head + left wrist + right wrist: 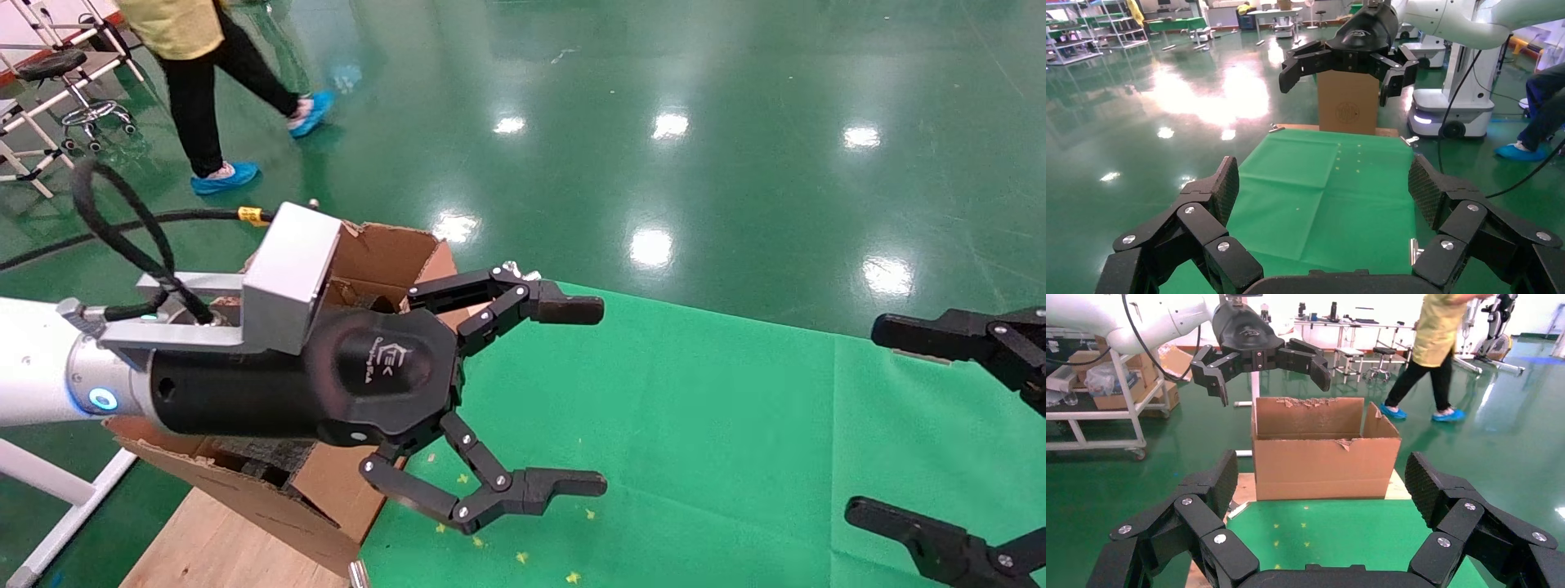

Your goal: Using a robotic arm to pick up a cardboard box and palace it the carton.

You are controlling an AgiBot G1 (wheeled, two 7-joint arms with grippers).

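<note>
My left robotic arm's gripper (584, 397) is open and empty. Its black wrist hangs over the carton (384, 253) and its fingers reach out over the green cloth. The carton is large and brown with ragged flaps, at the table's left end, and it also shows in the right wrist view (1321, 459). Black foam (261, 457) shows inside it. My right gripper (873, 420) is open and empty at the right edge. In the left wrist view a closed brown cardboard box (1348, 107) stands upright at the table's far right end, behind the right gripper (1338, 82).
A green cloth (695, 425) covers the table, with bare wood (212, 547) at the left end. A person (204, 82) in blue shoe covers walks on the green floor behind the carton. A stool and racks (73, 90) stand at the far left.
</note>
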